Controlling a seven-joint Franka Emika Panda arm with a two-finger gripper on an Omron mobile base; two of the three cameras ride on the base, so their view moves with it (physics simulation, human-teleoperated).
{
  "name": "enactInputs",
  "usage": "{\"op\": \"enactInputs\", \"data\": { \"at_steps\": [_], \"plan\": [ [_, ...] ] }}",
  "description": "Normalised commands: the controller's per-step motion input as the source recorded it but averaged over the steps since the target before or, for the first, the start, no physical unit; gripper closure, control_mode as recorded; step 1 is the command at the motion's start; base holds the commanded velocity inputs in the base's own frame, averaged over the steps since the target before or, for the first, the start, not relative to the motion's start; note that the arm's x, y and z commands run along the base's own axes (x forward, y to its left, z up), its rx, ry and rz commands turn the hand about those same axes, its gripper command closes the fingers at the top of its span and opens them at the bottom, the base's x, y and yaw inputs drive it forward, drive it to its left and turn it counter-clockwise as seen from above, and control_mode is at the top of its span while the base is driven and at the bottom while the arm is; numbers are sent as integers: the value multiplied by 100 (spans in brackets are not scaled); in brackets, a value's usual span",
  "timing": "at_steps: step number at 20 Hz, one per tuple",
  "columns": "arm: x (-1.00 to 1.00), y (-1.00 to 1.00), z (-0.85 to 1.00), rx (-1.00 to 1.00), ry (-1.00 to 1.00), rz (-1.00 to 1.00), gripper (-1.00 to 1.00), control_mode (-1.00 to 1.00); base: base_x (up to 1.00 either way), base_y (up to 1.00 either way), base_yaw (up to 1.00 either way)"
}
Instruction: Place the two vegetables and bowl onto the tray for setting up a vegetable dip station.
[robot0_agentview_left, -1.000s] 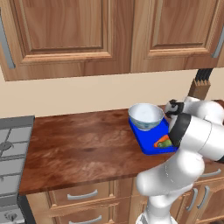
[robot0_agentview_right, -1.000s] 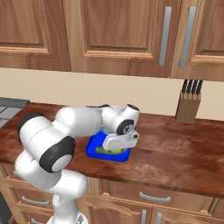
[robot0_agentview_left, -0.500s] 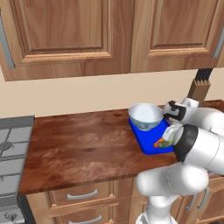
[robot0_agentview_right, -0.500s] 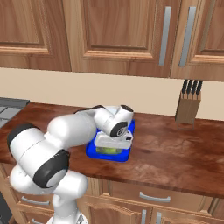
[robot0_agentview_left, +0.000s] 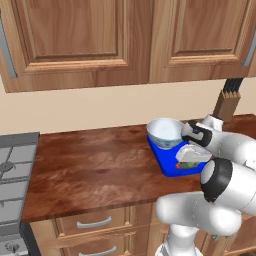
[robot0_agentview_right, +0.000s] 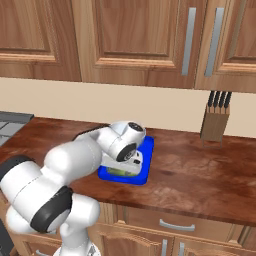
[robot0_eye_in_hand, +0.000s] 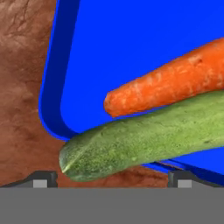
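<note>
One carrot (robot0_eye_in_hand: 175, 76), one cucumber (robot0_eye_in_hand: 144, 135), one tray (robot0_eye_in_hand: 131, 39)

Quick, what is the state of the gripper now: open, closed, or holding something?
Gripper: open, holding nothing; it stands just over the cucumber and carrot lying on the blue tray.

The white robot arm now folds lower over the flat bright blue rectangular tray (robot0_agentview_left: 167, 162), its gripper (robot0_agentview_right: 131, 161) nearer the tray's front edge.
</note>
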Motion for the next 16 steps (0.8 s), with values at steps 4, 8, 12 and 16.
{"op": "enactInputs", "data": {
  "at_steps": [4,8,12,16],
  "plan": [
    [13,27,-15,0,0,-13,-100,-100,0,0,0],
    [19,17,-16,0,0,-5,-100,-100,0,0,0],
    [28,8,-6,0,0,-4,-100,-100,0,0,0],
    [8,4,0,0,0,-2,-100,-100,0,0,0]
  ]
}}
